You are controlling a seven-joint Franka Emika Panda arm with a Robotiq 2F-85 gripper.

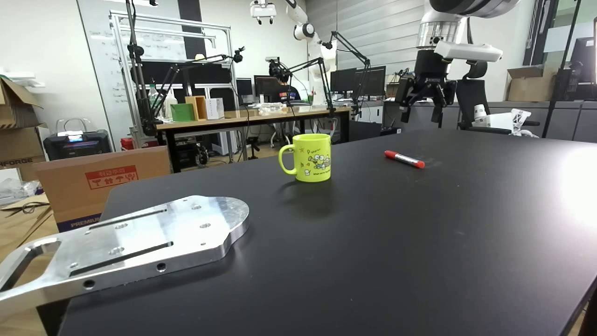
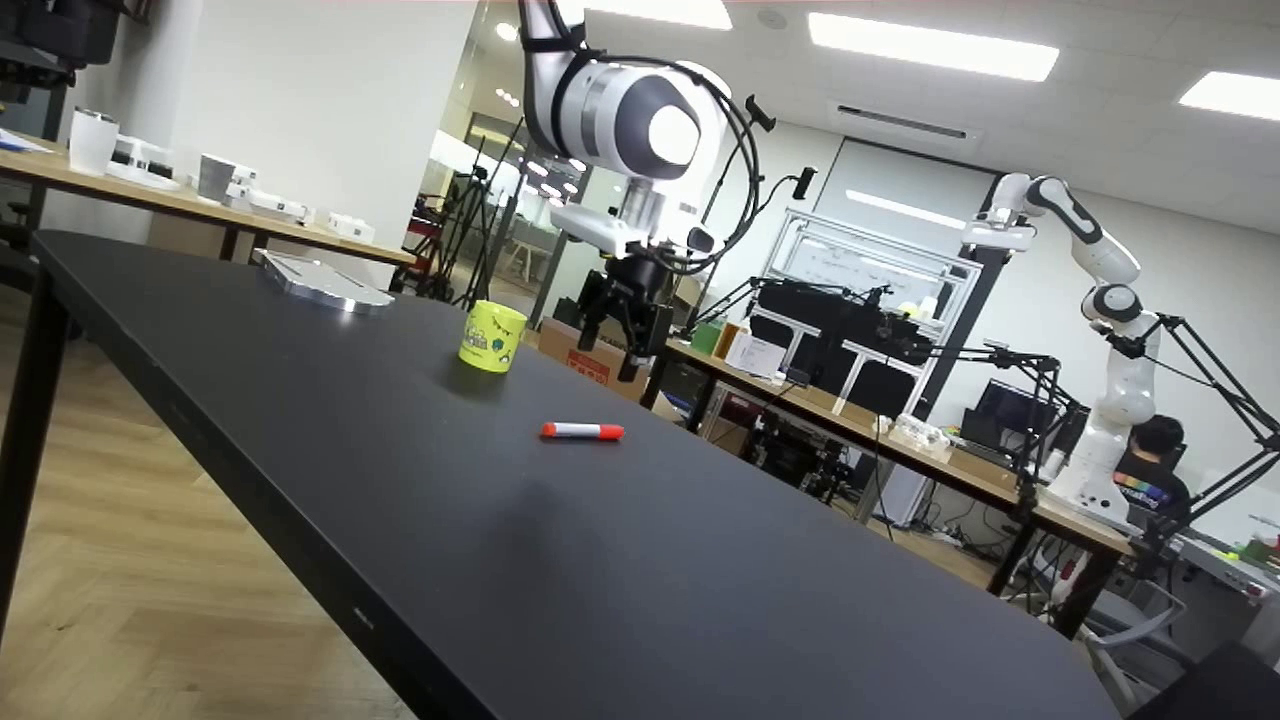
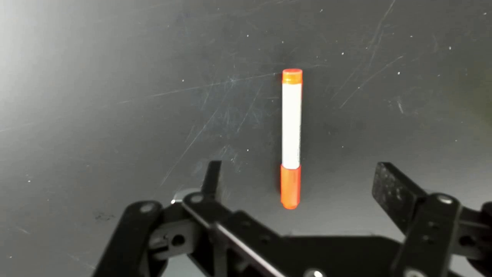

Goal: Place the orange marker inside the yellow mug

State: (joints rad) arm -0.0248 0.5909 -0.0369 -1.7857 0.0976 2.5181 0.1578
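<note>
Black, jointed and metallic, a two-fingered tool (image 3: 296, 171) is hanging above a flat black desk (image 1: 396, 261), its fingers (image 3: 396, 194) parted wide and gripping nothing. Below, a slim, white-barrelled, plastic-looking orange marker (image 3: 291, 125) is lying on the desk, running crosswise to the fingers' closing line, presumably to let them squeeze the barrel from both sides. Apart from it, a bright yellow-green, cylindrical, ceramic-looking mug (image 1: 308, 159) is standing upright, loop handle out, its rim facing upward, likely for receiving the marker.
</note>
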